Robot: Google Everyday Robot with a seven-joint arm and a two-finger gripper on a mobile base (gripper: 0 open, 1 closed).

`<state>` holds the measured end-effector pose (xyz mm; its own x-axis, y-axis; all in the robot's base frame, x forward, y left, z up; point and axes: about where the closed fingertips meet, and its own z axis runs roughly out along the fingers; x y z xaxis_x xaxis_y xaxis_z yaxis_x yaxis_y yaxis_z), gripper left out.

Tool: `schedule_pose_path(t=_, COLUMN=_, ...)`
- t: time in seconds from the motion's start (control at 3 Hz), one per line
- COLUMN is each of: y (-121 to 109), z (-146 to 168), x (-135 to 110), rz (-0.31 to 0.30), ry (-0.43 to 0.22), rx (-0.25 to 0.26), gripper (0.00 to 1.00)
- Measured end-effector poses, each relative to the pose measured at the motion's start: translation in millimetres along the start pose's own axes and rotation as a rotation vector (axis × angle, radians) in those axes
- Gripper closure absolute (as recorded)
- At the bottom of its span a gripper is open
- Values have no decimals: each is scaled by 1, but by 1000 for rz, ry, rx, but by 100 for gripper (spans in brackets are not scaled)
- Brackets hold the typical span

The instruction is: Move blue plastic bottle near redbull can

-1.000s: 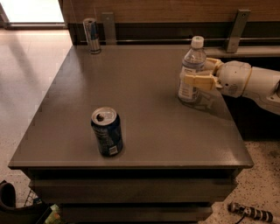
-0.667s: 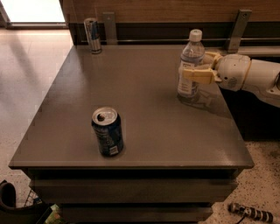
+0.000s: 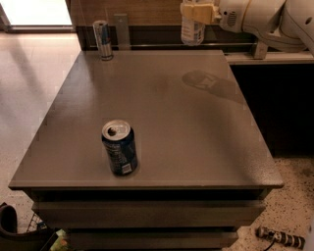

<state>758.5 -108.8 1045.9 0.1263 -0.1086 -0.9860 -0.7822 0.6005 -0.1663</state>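
Observation:
The blue plastic bottle [image 3: 192,29] hangs in the air at the top of the camera view, above the table's far right part, its cap cut off by the frame edge. My gripper [image 3: 198,12] is shut on the bottle's upper body, with the white arm reaching in from the right. The bottle's shadow lies on the tabletop below it. The redbull can [image 3: 102,39] stands upright at the far left corner of the table, well left of the bottle.
A wider dark blue can [image 3: 119,147] with an opened top stands near the front edge of the grey table [image 3: 196,137]. A wooden wall and a metal rail run behind the table. Dark items lie on the floor at the lower left and lower right.
My gripper has lifted the bottle off the tabletop and carried it up and toward the far edge. The cans have not moved.

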Motion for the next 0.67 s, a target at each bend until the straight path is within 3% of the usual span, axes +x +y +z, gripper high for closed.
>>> schedule_pose_path(t=0.33, y=-18, z=79, x=-2, rz=45, ry=19, rx=17, gripper=100)
schedule_pose_path(t=0.67, y=-12, z=145, x=21, rz=116, ry=49, rx=-21, gripper=100)
